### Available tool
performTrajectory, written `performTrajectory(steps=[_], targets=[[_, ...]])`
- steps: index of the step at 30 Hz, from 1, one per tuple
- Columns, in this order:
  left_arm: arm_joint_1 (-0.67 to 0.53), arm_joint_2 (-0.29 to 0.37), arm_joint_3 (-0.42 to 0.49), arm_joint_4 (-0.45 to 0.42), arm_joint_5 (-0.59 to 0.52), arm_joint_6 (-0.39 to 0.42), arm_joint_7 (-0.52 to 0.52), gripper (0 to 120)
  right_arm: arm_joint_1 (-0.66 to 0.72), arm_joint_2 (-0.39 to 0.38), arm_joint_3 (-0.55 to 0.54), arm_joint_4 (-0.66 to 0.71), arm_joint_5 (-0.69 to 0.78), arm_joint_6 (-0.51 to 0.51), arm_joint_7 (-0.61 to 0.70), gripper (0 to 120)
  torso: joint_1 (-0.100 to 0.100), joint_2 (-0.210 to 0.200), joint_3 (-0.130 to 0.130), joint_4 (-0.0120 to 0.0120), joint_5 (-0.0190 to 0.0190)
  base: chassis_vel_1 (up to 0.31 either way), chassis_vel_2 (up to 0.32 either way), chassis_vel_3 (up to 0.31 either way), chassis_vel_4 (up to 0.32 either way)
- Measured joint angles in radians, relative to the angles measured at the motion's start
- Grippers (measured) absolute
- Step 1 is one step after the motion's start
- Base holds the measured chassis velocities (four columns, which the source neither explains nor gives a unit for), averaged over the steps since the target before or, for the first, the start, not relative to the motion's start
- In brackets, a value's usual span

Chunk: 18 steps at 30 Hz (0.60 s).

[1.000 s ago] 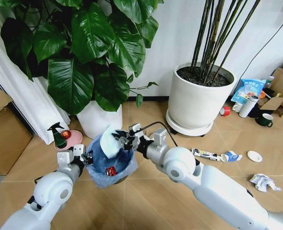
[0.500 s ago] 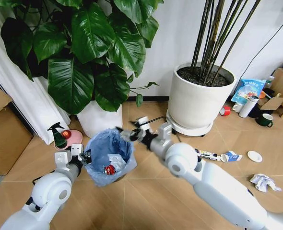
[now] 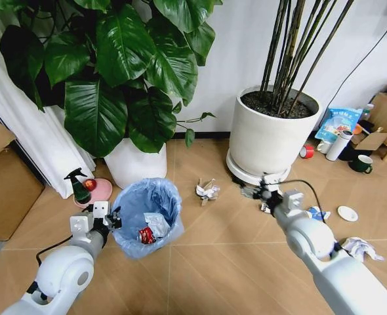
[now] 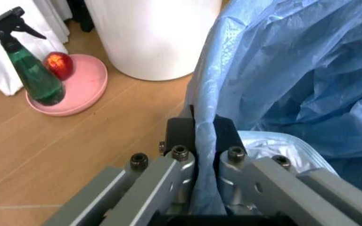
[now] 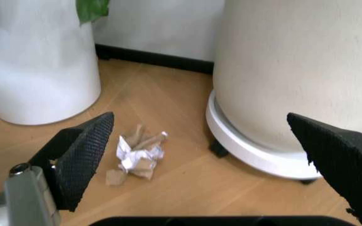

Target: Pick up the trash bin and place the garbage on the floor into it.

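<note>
Left gripper (image 4: 203, 141) pinches the trash bin (image 3: 147, 213) by its bag-lined rim, held near the leafy plant's white pot (image 3: 136, 164). Our right gripper (image 5: 200, 155) is spread wide, low by the big planter (image 3: 270, 134) — we'd say we're mid-collection. Next calls for closing on the crumpled paper (image 3: 207, 191) on the floor between bin and planter. Inside the bin already: a red can (image 3: 143, 235) and white litter.
</note>
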Motion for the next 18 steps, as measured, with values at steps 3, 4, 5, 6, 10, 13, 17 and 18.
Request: performTrajectory(steps=[3, 4, 5, 6, 10, 13, 17, 18], targets=[[0.000, 0.001, 0.006, 0.000, 0.000, 0.000, 0.000, 0, -0.027, 0.017, 0.008, -0.004, -0.010, 0.007, -0.005, 100, 0.000, 0.000, 0.000, 0.0001, -0.0003, 0.000, 0.000, 0.000, 0.000], [0.000, 0.002, 0.007, 0.000, 0.000, 0.000, 0.000, 0, -0.033, 0.025, 0.009, -0.008, -0.016, 0.009, -0.007, 100, 0.000, 0.000, 0.000, 0.0001, -0.0003, -0.019, 0.059, 0.033, -0.021], [-0.001, 0.001, 0.008, 0.000, 0.000, 0.000, 0.000, 0, -0.038, 0.030, 0.009, -0.012, -0.022, 0.013, -0.010, 100, 0.000, 0.000, 0.000, 0.0001, -0.0002, -0.035, 0.059, 0.059, -0.041], [-0.001, 0.001, 0.009, 0.001, 0.000, 0.000, 0.000, 0, -0.043, 0.036, 0.008, -0.017, -0.029, 0.016, -0.012, 100, 0.000, 0.000, 0.000, 0.0001, -0.0002, -0.073, 0.095, 0.059, -0.041], [-0.001, 0.000, 0.010, 0.003, 0.000, 0.000, 0.000, 0, -0.052, 0.051, -0.001, -0.026, -0.042, 0.022, -0.015, 100, 0.000, 0.000, 0.000, 0.0001, -0.0004, -0.124, 0.126, 0.108, -0.122], [-0.001, 0.000, 0.011, 0.004, 0.000, 0.000, -0.001, 0, -0.053, 0.057, -0.007, -0.031, -0.046, 0.024, -0.016, 100, 0.000, 0.000, 0.000, 0.0001, -0.0003, -0.188, 0.175, 0.177, -0.161], [-0.001, 0.000, 0.010, 0.004, 0.000, 0.000, -0.001, 0, -0.049, 0.066, -0.027, -0.040, -0.052, 0.027, -0.018, 100, 0.000, 0.000, 0.000, 0.0001, -0.0005, -0.210, 0.204, 0.207, -0.218], [-0.001, 0.001, 0.010, 0.005, 0.000, 0.000, -0.001, 0, -0.045, 0.067, -0.035, -0.044, -0.052, 0.028, -0.018, 100, 0.000, 0.000, 0.000, 0.0001, -0.0003, -0.212, 0.213, 0.197, -0.200]])
